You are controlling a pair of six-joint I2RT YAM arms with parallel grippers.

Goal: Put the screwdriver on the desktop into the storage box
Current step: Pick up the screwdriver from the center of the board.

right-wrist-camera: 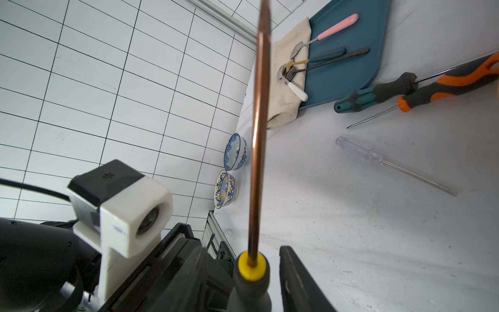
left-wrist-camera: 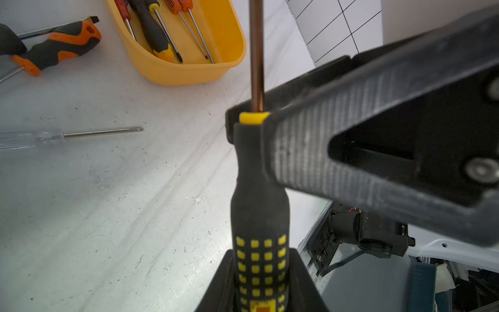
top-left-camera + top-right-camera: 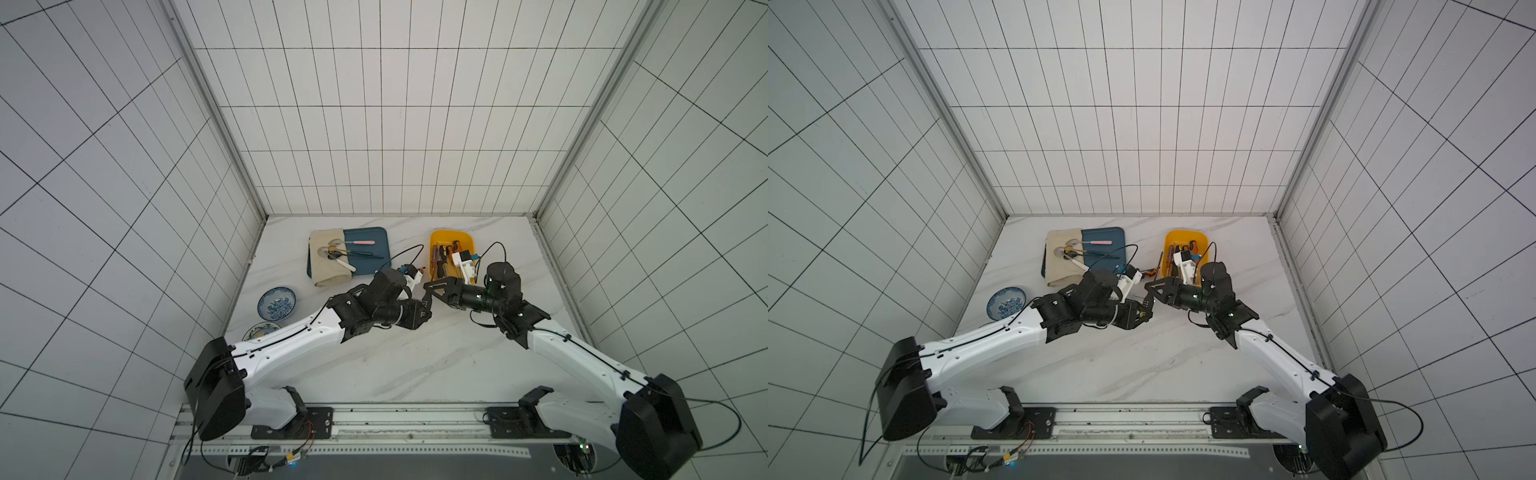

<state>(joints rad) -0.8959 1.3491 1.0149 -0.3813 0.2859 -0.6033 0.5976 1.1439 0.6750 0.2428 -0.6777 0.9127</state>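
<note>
Above the marble desktop my left gripper clamps the black-yellow screwdriver; my right gripper, jaws apart, must pinch squarely.

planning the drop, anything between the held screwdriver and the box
Nothing visible. The screwdriver is held off the desktop, and the stretch to the box is bare; the clear screwdriver and orange one lie aside.
</note>
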